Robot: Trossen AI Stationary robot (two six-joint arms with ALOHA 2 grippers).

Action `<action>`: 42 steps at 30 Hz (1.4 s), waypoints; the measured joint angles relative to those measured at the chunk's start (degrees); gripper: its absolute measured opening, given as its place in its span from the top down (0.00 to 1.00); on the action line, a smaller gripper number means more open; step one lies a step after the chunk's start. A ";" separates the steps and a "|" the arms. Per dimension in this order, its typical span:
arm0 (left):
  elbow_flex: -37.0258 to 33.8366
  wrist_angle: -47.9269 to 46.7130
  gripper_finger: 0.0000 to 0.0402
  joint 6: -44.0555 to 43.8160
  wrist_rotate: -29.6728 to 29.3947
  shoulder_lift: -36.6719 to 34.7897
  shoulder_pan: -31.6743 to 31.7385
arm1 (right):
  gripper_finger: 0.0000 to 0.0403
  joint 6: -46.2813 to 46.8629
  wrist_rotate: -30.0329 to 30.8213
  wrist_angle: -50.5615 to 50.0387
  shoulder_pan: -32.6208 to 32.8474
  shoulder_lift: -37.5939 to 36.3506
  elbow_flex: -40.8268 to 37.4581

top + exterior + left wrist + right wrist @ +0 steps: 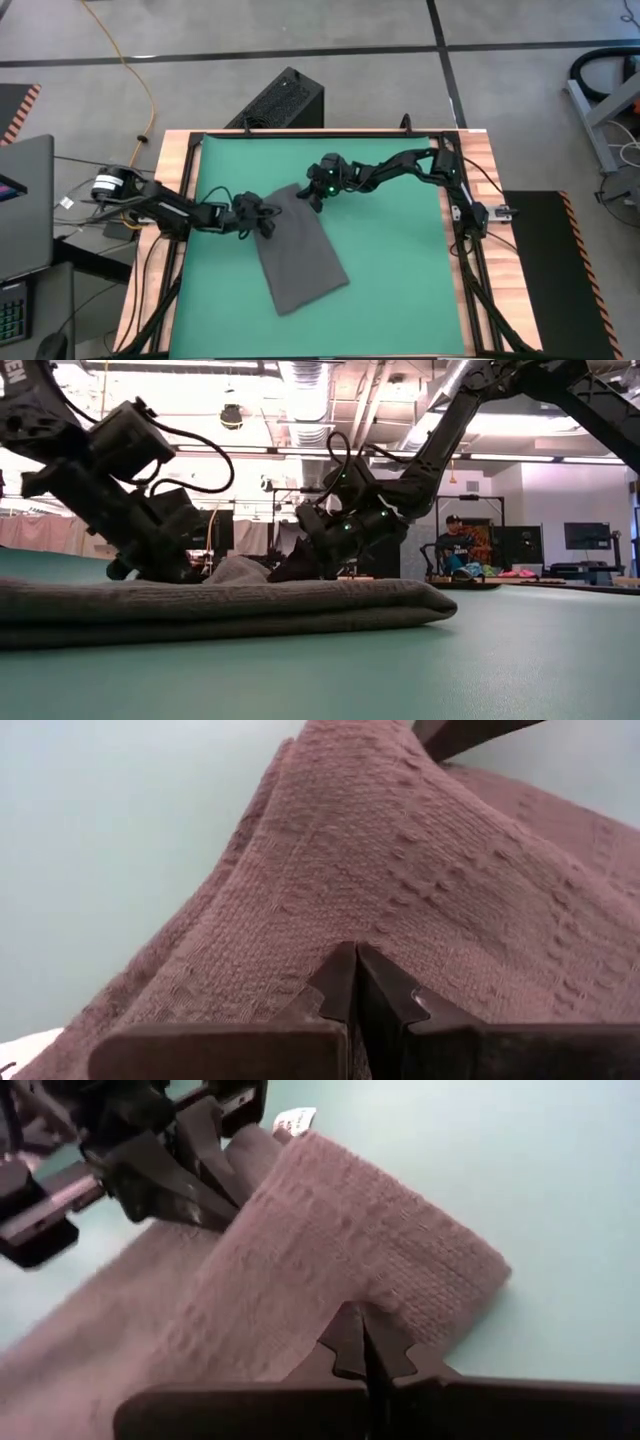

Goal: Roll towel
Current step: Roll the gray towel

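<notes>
The dark grey towel [305,255] lies folded in a long band on the green mat [400,260], slanting from mid-mat toward the near edge. Its far end [240,570] is raised in a low hump between my two grippers. My left gripper [266,224] is shut on that end's left corner, beside the small white tag [295,1120]. My right gripper [312,196] is shut on the same end's right corner. The rest of the towel [220,610] rests flat on the mat. My left gripper pinches the towel's far end near its left corner [345,935] between its two shut fingers, coming low from the table's left. The cloth rises in a fold in front of the fingers. One layer or several, I cannot tell. My right gripper pinches the towel's far end near its right corner [350,1295] between its two shut fingers, slanting down from the table's far right. The cloth there stands up off the mat as a thick folded band [400,1230], while the rest lies flat.
The mat fills a wooden-framed table [480,170]; bare mat lies to the right of and in front of the towel. A black box [285,100] stands on the floor beyond the far edge. A person [455,545] sits far back in the room.
</notes>
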 joint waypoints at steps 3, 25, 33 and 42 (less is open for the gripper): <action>0.94 -1.34 1.00 3.44 2.08 -0.23 1.69 | 0.99 2.29 -0.48 -1.27 -0.20 -1.40 -0.19; 23.95 -16.99 1.00 40.65 13.04 -2.64 11.32 | 0.99 -22.06 0.06 -17.11 -4.02 -19.93 -0.09; 18.33 -11.85 1.00 32.91 12.73 -2.64 9.86 | 1.00 -18.57 -5.37 -11.55 -5.44 -13.33 -0.04; 13.07 -8.58 1.00 24.54 9.95 -2.64 7.95 | 1.00 -12.89 -4.26 -12.62 -4.80 -10.50 -1.45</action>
